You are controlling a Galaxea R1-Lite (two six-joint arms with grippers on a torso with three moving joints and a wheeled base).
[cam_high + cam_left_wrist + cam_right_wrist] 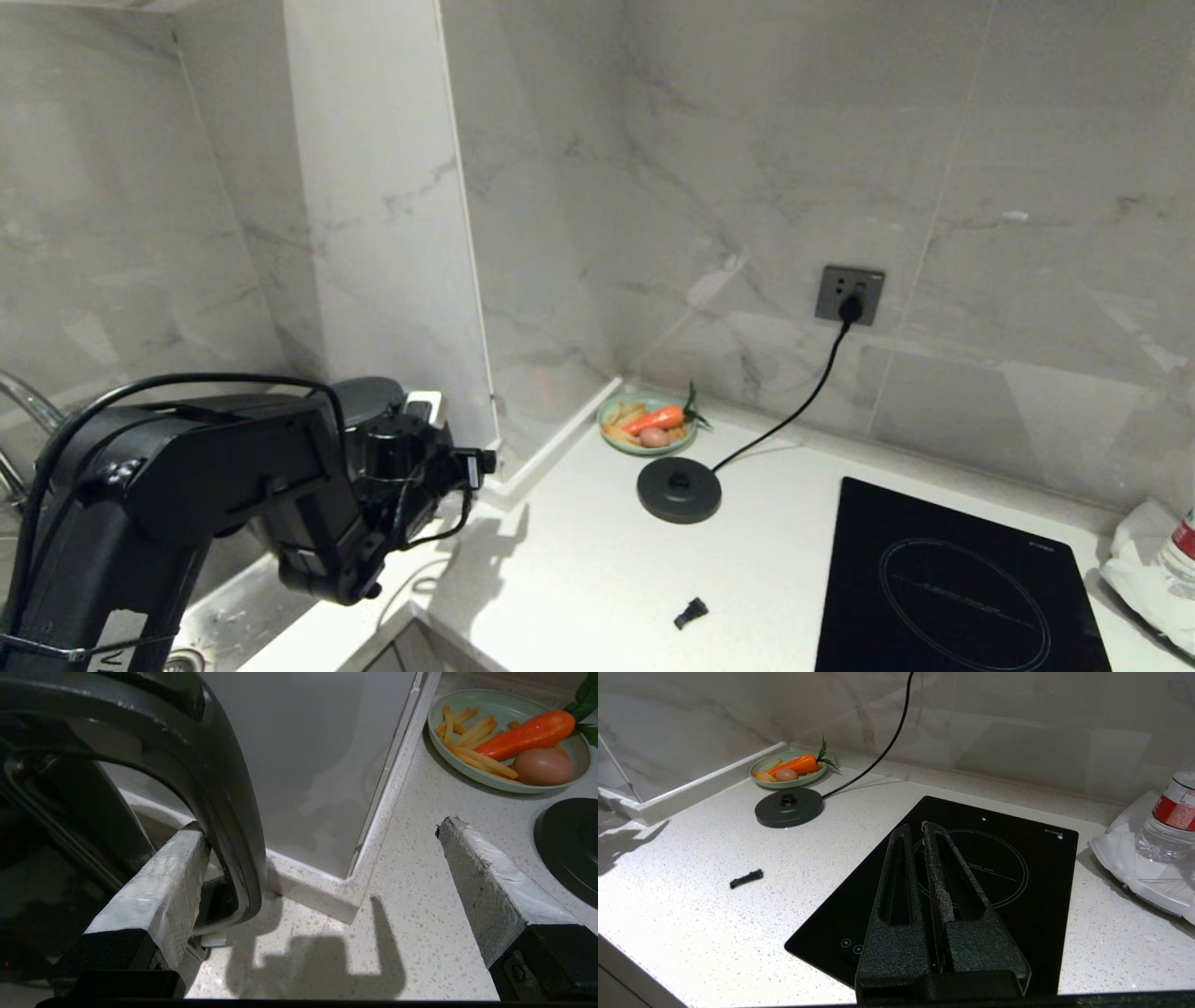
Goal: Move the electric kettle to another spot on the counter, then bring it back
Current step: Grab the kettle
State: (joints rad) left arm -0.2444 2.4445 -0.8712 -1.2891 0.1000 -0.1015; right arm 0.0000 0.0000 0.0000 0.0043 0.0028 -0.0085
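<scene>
You see the left gripper (322, 877) spread wide beside the electric kettle (187, 765), its loop handle just inside 1 padded finger (159, 891), the kettle parked on the counter (420, 933) away from its base (679, 489), probably the task's other spot.

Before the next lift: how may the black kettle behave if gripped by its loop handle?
The electric kettle has a glossy, curved handle, so the open left gripper may slip on it. Held from one side, the body will probably tilt.
</scene>
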